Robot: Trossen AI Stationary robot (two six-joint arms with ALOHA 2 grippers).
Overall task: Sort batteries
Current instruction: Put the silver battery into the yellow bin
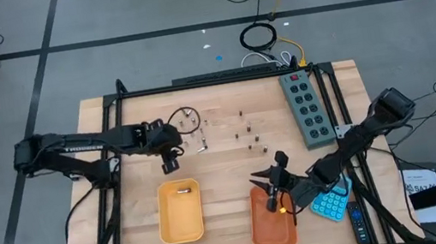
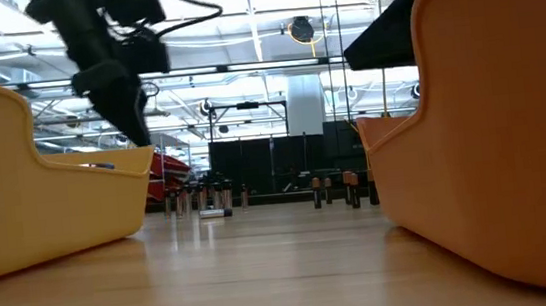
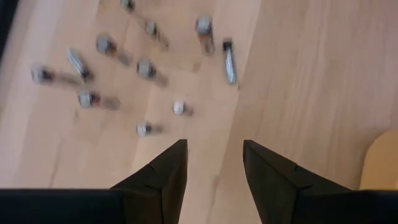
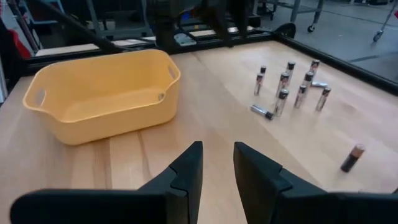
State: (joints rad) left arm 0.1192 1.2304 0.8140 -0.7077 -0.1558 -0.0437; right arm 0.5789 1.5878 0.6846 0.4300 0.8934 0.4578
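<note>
Several small batteries [image 1: 247,132] are scattered on the far middle of the wooden table, most upright on their ends, a few lying flat [image 3: 229,61]. One battery [image 1: 182,190] lies in the yellow tray [image 1: 181,211]. To its right sits an orange tray [image 1: 272,222]. My left gripper [image 1: 172,161] hangs open just past the yellow tray's far edge, on the near side of the batteries, nothing between its fingers [image 3: 214,165]. My right gripper [image 1: 266,182] is open over the orange tray's far edge, aimed toward the yellow tray [image 4: 102,93] and holding nothing [image 4: 217,162].
A grey power strip [image 1: 307,107] lies along the table's far right. A blue calculator [image 1: 331,203] and a dark remote [image 1: 359,224] lie near the right front corner. A thin cable loop [image 1: 187,116] on my left arm hangs above the left batteries. Bare wood separates the trays.
</note>
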